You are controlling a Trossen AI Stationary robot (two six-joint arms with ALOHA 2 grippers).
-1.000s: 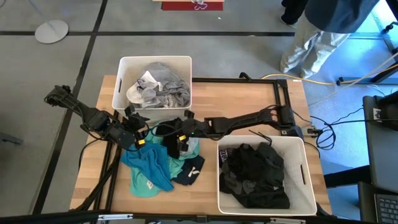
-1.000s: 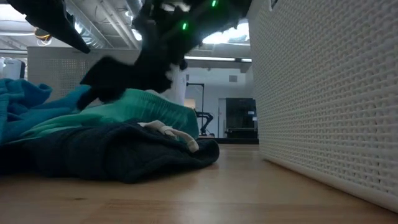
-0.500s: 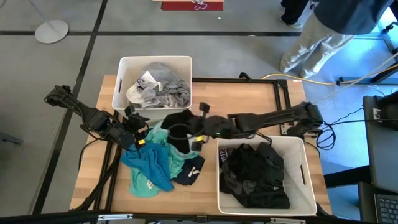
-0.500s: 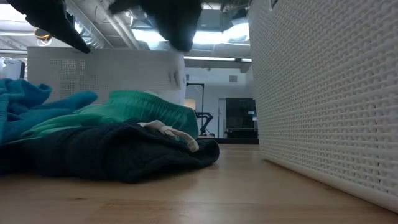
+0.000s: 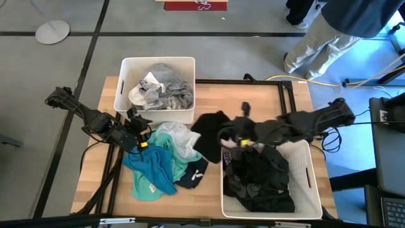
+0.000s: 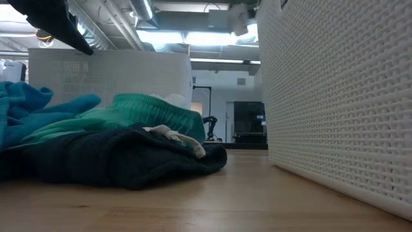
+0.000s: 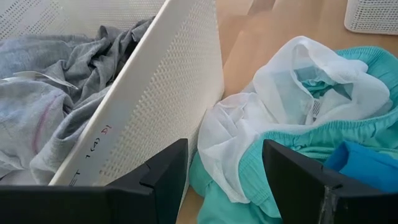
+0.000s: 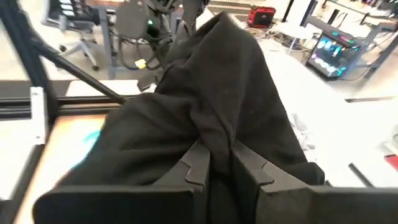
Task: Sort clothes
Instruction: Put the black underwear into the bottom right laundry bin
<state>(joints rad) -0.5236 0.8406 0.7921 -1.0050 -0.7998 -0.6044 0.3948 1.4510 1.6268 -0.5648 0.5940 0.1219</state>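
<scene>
- The right gripper (image 5: pixel 235 138), at centre frame in the high view, is clamped on a black garment (image 5: pixel 209 132) that hangs off toward the left.
- The bin of dark clothes (image 5: pixel 308 166) lies just below-right of it; the carry likely runs that way.
- The left gripper (image 5: pixel 140 140), jaws apart and empty, waits at the pile's (image 5: pixel 163 166) left edge.

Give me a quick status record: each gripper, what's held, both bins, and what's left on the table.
right gripper: shut on black garment, at the near bin's left rim
left gripper: open, empty, beside the pile
far bin: grey and white clothes
near bin: black clothes
pile on table: teal, mint, white, dark pieces
</scene>
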